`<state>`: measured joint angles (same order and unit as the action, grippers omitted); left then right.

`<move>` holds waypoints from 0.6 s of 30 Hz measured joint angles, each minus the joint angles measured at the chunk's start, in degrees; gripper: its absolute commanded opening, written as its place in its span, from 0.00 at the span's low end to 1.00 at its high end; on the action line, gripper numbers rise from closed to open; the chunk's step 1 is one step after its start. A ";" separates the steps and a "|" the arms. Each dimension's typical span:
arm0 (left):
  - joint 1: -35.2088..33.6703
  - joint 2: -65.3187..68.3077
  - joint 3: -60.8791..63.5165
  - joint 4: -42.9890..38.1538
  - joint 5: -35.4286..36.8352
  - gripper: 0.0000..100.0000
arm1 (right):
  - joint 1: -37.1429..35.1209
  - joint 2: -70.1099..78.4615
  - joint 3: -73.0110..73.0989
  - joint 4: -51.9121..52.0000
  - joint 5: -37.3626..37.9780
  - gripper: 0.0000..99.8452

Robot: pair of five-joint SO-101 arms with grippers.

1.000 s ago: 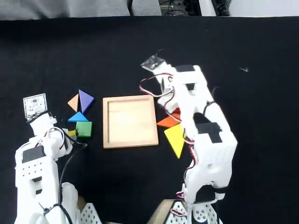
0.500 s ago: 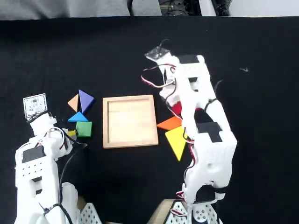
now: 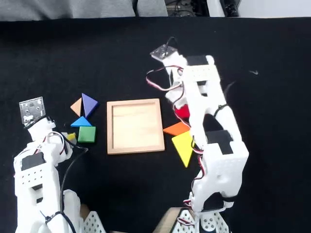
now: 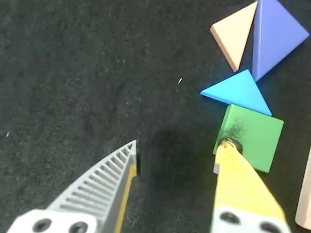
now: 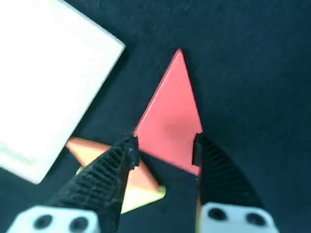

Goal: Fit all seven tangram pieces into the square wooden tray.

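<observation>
High view: the square wooden tray (image 3: pixel 135 126) lies empty, with the green square (image 3: pixel 87 134) beside one edge. The right arm covers most of the red triangle (image 3: pixel 182 112) near the opposite edge.

Right wrist view: the right gripper (image 5: pixel 165 145) has its jaws apart, flanking the triangle's wide end.

Left wrist view: the left gripper (image 4: pixel 177 155) is spread wide, one fingertip over the green square.

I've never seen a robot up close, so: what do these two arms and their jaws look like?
Both are white plastic with black panels. Red, white and black cables loop along the right arm; a black one trails from the left arm. Square circuit boards top both wrists. The left's jaws: one ribbed grey, one yellow. The right's: ribbed black.
</observation>
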<state>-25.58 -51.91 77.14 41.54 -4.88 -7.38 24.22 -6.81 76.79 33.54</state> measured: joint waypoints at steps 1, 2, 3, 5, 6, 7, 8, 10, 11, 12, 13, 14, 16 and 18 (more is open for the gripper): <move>0.00 0.00 0.00 0.00 0.00 0.26 | 0.00 0.79 0.26 -1.32 0.00 0.18; 0.00 0.00 0.00 0.00 0.00 0.26 | 0.00 1.85 0.26 -2.29 0.00 0.18; 0.00 0.00 0.00 0.00 0.00 0.26 | 0.18 2.90 0.26 -2.99 -0.09 0.19; 0.00 0.00 0.00 0.00 0.00 0.26 | 0.18 3.96 0.26 -3.16 -0.09 0.23; 0.00 0.00 0.00 0.00 0.00 0.26 | 0.18 4.04 0.26 -2.46 -0.09 0.26; 0.00 0.00 0.00 0.00 0.00 0.26 | 0.18 4.13 0.26 -1.14 -0.09 0.30; 0.00 0.00 0.00 0.00 0.00 0.26 | 0.09 4.13 0.53 -0.09 0.26 0.32; 0.00 0.00 0.00 0.00 0.00 0.26 | -0.18 4.04 0.97 1.93 3.34 0.35; 0.00 0.00 0.00 0.00 0.00 0.26 | -0.18 4.04 1.67 2.55 5.80 0.35; 0.00 0.00 0.00 0.00 0.00 0.26 | -0.18 3.69 2.64 2.99 8.35 0.34; 0.00 0.00 0.00 0.00 0.00 0.26 | -0.18 3.16 3.78 3.25 10.81 0.34; 0.00 0.00 0.00 0.00 0.00 0.26 | -0.18 2.55 5.01 3.25 12.66 0.33; 0.00 0.00 0.00 0.00 0.00 0.26 | -0.18 1.85 7.30 2.02 13.98 0.33; 0.00 0.00 0.00 0.00 0.00 0.26 | -0.18 1.58 9.05 -0.88 14.42 0.33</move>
<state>-25.58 -51.91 77.14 41.54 -4.88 -7.56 25.80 2.24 75.91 47.96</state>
